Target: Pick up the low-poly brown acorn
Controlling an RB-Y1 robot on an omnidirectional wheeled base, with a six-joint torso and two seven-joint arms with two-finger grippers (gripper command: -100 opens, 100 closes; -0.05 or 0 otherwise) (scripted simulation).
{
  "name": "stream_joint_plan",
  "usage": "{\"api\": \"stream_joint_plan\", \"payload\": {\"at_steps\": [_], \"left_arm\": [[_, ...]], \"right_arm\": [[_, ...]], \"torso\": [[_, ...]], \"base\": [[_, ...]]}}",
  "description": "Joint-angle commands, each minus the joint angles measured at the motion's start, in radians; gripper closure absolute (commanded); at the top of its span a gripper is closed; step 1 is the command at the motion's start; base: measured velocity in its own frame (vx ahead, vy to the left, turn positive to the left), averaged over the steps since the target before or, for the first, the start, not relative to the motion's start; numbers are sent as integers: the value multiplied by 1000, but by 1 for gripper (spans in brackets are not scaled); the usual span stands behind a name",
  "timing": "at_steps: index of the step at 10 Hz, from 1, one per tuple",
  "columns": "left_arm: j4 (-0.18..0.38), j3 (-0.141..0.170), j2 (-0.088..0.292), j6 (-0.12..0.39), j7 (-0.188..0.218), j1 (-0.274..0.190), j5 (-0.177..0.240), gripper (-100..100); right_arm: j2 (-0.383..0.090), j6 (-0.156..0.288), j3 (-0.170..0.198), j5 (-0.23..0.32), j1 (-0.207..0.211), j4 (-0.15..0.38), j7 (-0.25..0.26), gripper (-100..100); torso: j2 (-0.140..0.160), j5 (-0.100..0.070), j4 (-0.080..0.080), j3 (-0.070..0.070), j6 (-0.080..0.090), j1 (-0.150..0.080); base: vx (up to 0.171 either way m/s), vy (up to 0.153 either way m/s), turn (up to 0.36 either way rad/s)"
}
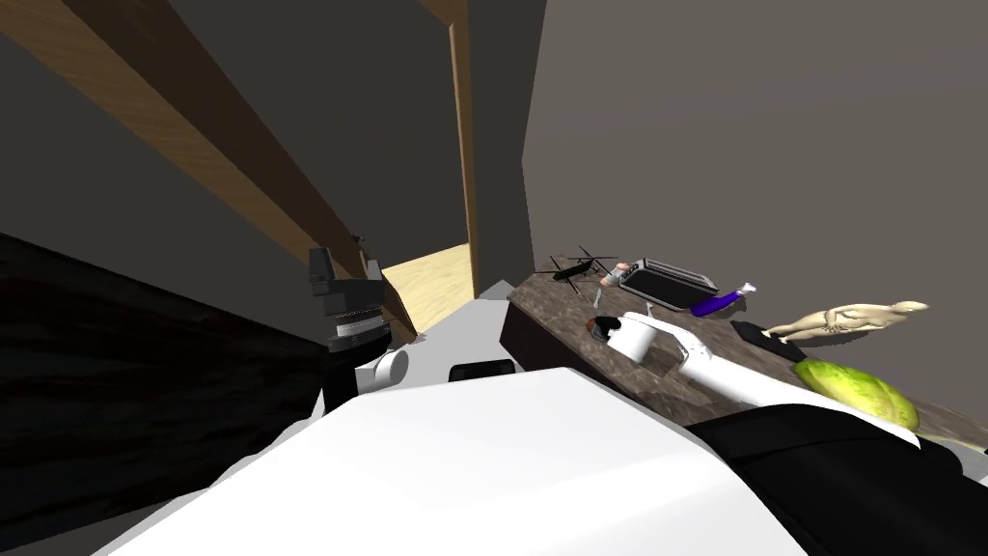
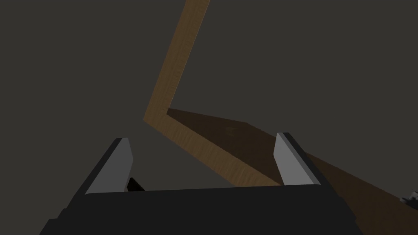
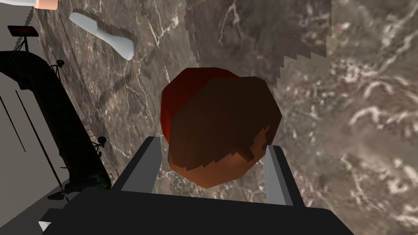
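Observation:
The brown acorn (image 3: pixel 220 130), faceted with a dark red cap, lies between the fingers of my right gripper (image 3: pixel 211 142) over the dark marble counter (image 3: pixel 347 102). Both fingers stand narrowed against its sides, the right one touching it. In the head view the right gripper (image 1: pixel 603 328) is at the counter's near left end, with a sliver of the acorn (image 1: pixel 590 328) showing beside the white wrist. My left gripper (image 2: pixel 202 136) is open with nothing in it, and the left gripper (image 1: pixel 343 263) is raised at my left, away from the counter.
On the counter (image 1: pixel 666 376) stand a black toy helicopter (image 1: pixel 577 268), a grey tray (image 1: pixel 666 280), a purple bottle (image 1: pixel 719 302), a beige figurine (image 1: pixel 849 319) and a yellow-green object (image 1: pixel 859 391). The helicopter (image 3: pixel 61 122) and a white utensil (image 3: pixel 106 38) lie near the acorn.

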Motion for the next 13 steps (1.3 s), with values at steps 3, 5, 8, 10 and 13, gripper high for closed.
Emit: {"api": "stream_joint_plan", "payload": {"at_steps": [3, 5, 8, 10, 13], "left_arm": [[0, 0, 0, 0, 0, 0, 0, 0], [0, 0, 0, 0, 0, 0, 0, 0], [0, 0, 0, 0, 0, 0, 0, 0], [0, 0, 0, 0, 0, 0, 0, 0], [0, 0, 0, 0, 0, 0, 0, 0]], "right_arm": [[94, 84, -34, 28, -27, -48, 100, 100], [144, 127, -60, 41, -43, -84, 156, 100], [211, 189, -86, 54, -58, -119, 234, 100], [263, 233, -113, 67, -73, -155, 288, 100], [267, 237, -108, 64, -77, -148, 305, 0]], "torso": [[1, 0, 0, 0, -1, 1], [1, 0, 0, 0, -1, 1], [1, 1, 0, 0, -1, 2], [1, 1, 0, 0, -1, 2], [2, 1, 0, 1, -1, 3]], "base": [[28, -21, -87], [36, -24, -141], [26, -23, -82], [41, -25, -155], [16, -10, -28]]}}
